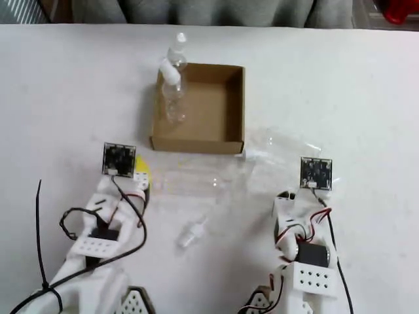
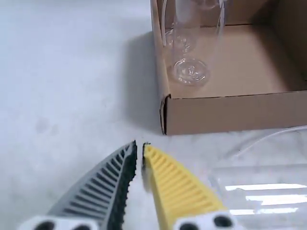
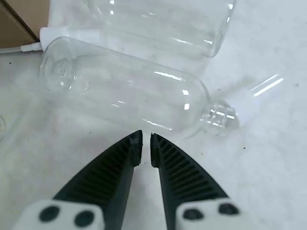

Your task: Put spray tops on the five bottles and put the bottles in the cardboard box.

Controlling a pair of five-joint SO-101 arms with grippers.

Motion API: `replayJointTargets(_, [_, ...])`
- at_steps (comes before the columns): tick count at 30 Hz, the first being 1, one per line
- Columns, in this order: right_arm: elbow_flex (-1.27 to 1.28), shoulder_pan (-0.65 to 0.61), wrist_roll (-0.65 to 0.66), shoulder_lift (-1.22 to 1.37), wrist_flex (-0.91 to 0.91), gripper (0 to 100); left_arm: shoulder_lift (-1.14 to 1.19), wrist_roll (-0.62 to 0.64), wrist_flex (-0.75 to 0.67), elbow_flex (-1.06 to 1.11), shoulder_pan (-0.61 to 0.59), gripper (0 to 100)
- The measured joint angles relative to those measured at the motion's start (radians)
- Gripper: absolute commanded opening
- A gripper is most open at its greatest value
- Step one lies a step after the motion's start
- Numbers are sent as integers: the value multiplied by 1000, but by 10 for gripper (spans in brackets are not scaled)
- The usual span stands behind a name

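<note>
The cardboard box (image 1: 222, 140) stands open at the table's middle. Two clear bottles with white spray tops (image 1: 173, 85) lean inside along its left wall; their bases (image 2: 192, 72) show in the left wrist view. Between the box and the arms lie more clear bottles (image 1: 196, 178). One bottle (image 3: 129, 91) lies just past my right gripper (image 3: 143, 139), which is shut and empty; the bottle's threaded neck (image 3: 218, 117) is bare. A loose spray top (image 1: 191, 233) lies between the arms. My left gripper (image 2: 140, 146) is shut and empty, short of the box's near corner (image 2: 165, 115).
A second clear bottle (image 3: 163, 24) lies beyond the first, with a white spray top (image 3: 72, 34) beside it. Another clear bottle (image 2: 259, 191) lies right of my left gripper. Open white table spreads to the left and right of the box.
</note>
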Motion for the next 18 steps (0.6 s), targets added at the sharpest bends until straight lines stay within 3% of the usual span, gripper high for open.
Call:
replayJointTargets(13, [0,0,0,0,0,16,0,0,3,0,-46,24])
replayJointTargets(15, [0,0,0,0,0,16,0,0,49,-28,-68,24])
replayJointTargets(18, [0,0,0,0,0,16,0,0,226,-144,-86,24])
